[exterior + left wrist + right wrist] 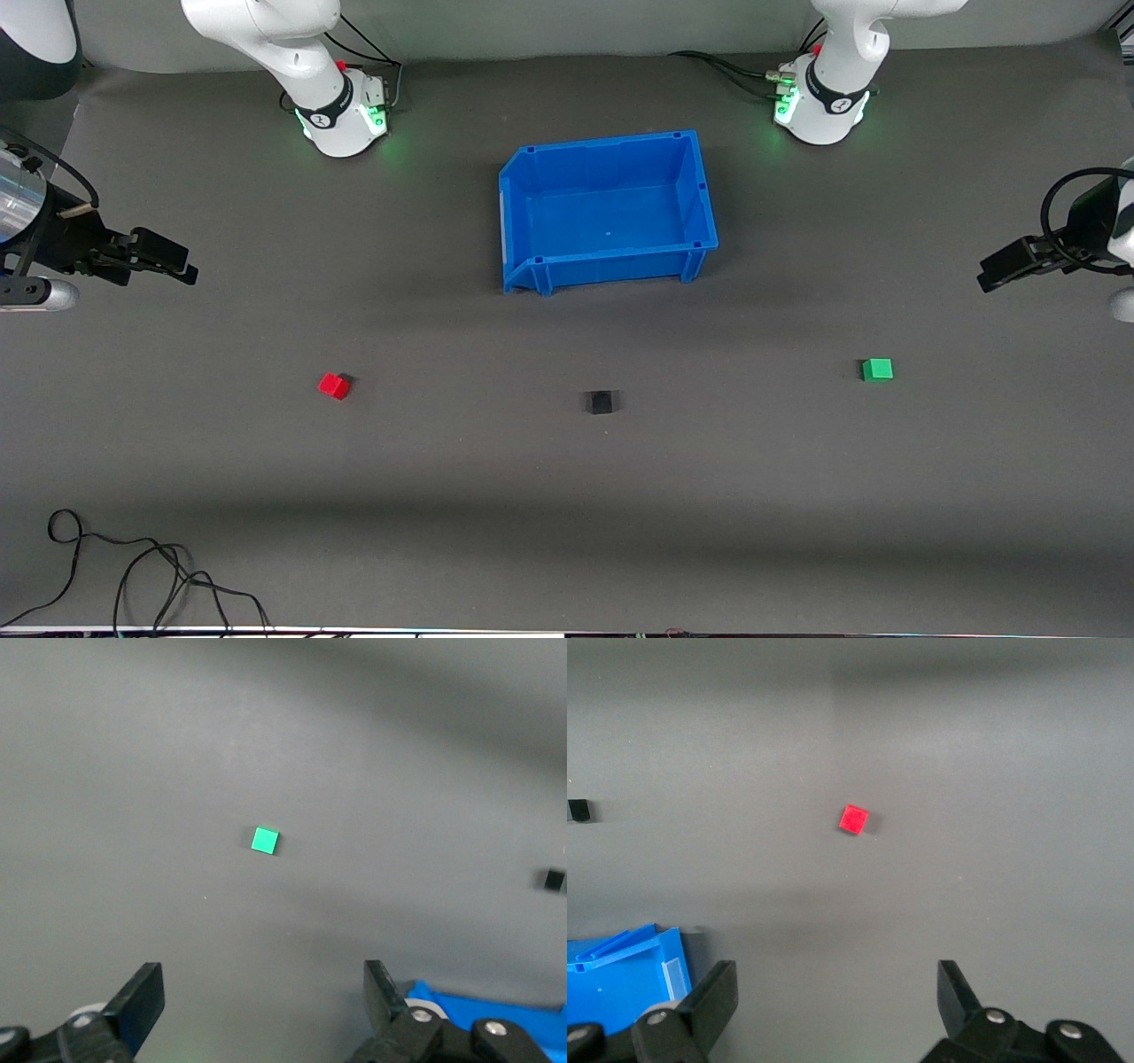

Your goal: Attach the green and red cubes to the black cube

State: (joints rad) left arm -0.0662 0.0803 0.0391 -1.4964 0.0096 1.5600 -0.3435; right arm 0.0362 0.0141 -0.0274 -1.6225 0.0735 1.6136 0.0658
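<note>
The black cube (601,403) lies on the grey table, nearer to the front camera than the blue bin. The red cube (334,385) lies toward the right arm's end, the green cube (877,369) toward the left arm's end. All three are apart. My left gripper (990,270) is open and empty, up in the air at its end of the table; its wrist view shows the green cube (264,841) and the black cube (554,879). My right gripper (184,266) is open and empty, high at its end; its wrist view shows the red cube (853,819) and the black cube (578,810).
An empty blue bin (532,177) stands mid-table between the arm bases; its corners show in the left wrist view (496,1014) and the right wrist view (620,966). A black cable (133,567) lies at the table's near edge, toward the right arm's end.
</note>
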